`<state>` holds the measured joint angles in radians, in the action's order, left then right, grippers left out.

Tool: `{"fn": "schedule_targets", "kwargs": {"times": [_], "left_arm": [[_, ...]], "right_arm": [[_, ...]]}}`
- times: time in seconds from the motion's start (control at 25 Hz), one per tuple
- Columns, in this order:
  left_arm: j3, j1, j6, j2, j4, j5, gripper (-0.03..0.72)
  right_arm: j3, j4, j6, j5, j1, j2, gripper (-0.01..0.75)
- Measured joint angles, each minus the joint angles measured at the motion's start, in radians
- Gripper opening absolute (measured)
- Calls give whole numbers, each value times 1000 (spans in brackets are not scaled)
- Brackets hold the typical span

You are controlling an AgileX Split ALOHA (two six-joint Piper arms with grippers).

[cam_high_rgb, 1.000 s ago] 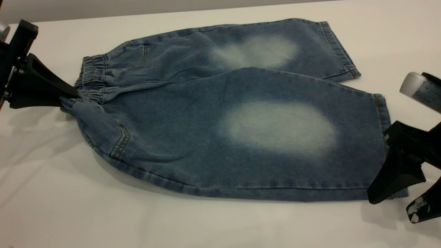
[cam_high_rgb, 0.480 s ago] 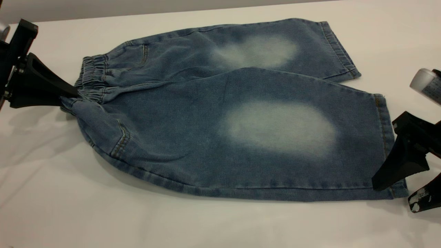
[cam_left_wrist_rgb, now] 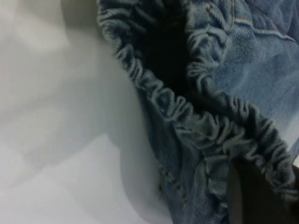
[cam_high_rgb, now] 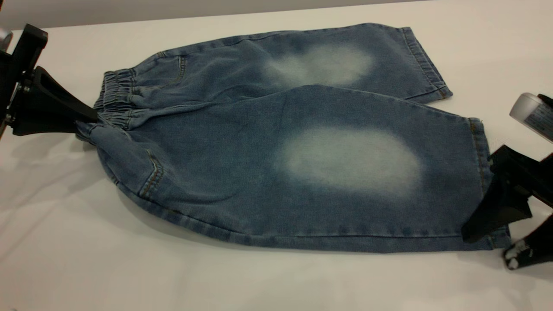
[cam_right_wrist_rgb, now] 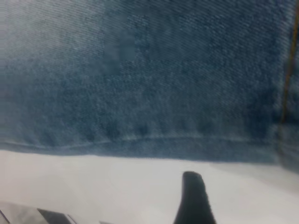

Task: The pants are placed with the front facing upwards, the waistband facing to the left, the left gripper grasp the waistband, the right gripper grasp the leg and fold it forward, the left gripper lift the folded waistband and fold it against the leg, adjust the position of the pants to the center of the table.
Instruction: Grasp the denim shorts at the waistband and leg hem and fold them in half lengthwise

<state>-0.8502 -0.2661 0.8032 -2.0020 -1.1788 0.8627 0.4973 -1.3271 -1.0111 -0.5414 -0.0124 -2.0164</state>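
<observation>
The blue denim pants lie flat on the white table, with the ruched waistband at the left and two legs pointing right. My left gripper is shut on the near end of the waistband. In the left wrist view the puckered waistband bunches round one dark finger. My right gripper is open at the near leg's hem corner, one finger over the cloth and the other on the table beside it. The right wrist view shows one finger above the table before the hem.
The far leg with its pale oval lies partly under the near one. Bare table surrounds the pants in front and to the right. The table's back edge runs close behind the pants.
The right gripper drew back a little from the hem corner, then returned to it, its lower finger now closer to the table. The left gripper and pants stayed still.
</observation>
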Motion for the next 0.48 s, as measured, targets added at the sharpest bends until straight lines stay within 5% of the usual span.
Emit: {"fn": "schedule_targets", "kwargs": {"times": [0.48], "left_arm": [[0, 0, 0, 0, 0, 3, 109]], "right_arm": [[0, -266, -275, 23, 1, -11, 395]]}}
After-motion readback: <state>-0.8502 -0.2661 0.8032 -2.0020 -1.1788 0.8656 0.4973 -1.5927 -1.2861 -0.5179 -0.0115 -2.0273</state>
